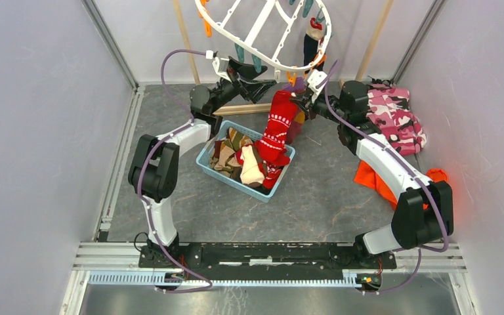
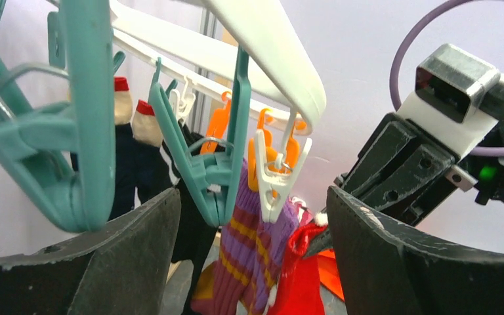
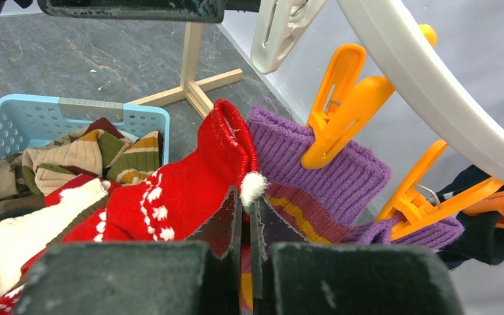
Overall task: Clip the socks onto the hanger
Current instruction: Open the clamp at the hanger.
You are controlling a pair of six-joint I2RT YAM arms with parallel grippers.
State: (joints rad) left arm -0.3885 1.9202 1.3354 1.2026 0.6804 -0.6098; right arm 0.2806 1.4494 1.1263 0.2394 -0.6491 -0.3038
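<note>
- The right fingers (image 3: 248, 220) are clenched on the cuff of a red sock (image 3: 170, 197) patterned in white. A small white pompom sits just above their tips.
- From that grip the red sock hangs down and away, and its lower end reaches into a light blue basket (image 3: 13, 125) below the fingers.
- More socks (image 3: 72, 157) lie heaped in the basket, in beige, brown-and-green stripes and cream.
- Just beyond the right fingers, touching the red cuff, hangs a purple sock (image 3: 341, 164) with orange stripes. An orange clip (image 3: 338, 105) bites its top edge.
- That clip hangs from the white hanger (image 3: 426, 79), which crosses above the right fingers.
- The left fingers (image 2: 249, 203) are released and spread wide, gripping nothing.
- A teal clip (image 2: 213, 170) and a white clip (image 2: 275, 170) hang in the gap between the left fingers, both dangling from the hanger rim overhead. The purple sock hangs just behind them.
- Past the left fingers, navy socks (image 2: 134, 170) with beige and red cuffs are already pinned to the hanger.
- From above, the two pairs of fingers face each other closely under the hanger's near rim.
- Beyond the basket, the foot of a wooden rack (image 3: 190, 72) stands on the grey counter (image 3: 72, 52).
- Beside the right arm, a pink camouflage garment (image 1: 397, 118) and an orange cloth (image 1: 374, 180) lie on the counter, well apart from the fingers.
</note>
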